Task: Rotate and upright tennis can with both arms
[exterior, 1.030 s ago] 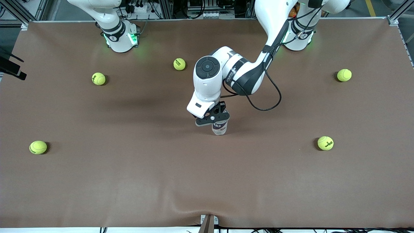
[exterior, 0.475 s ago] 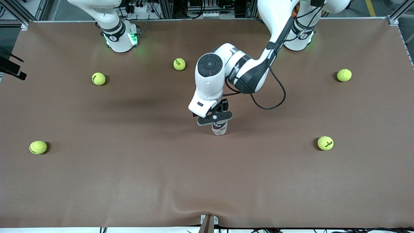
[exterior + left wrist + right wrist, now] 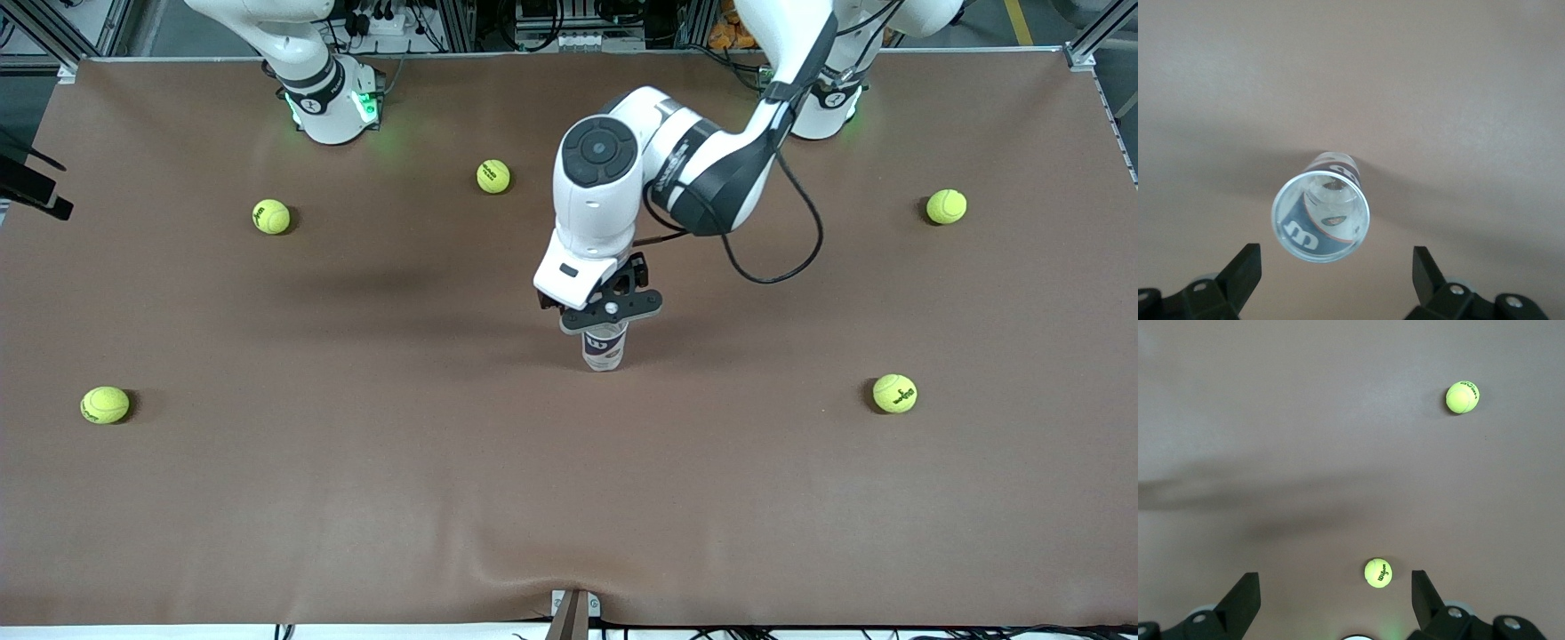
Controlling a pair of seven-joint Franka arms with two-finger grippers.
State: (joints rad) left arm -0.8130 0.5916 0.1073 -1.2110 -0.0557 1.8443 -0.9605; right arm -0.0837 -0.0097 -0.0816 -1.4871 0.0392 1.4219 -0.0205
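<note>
The left gripper [image 3: 612,313], fingers spread and holding nothing, hovered over the upright tennis can [image 3: 605,348] at frame centre; a sideways brush could topple it, while the right gripper [image 3: 1335,603], also spread, waited.

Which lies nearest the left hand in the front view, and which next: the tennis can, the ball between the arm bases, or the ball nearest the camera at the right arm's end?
1. The tennis can, upright directly under the open left hand.
2. The ball between the bases, farther from the camera than the can.
3. The ball at the right arm's end, farthest.
</note>
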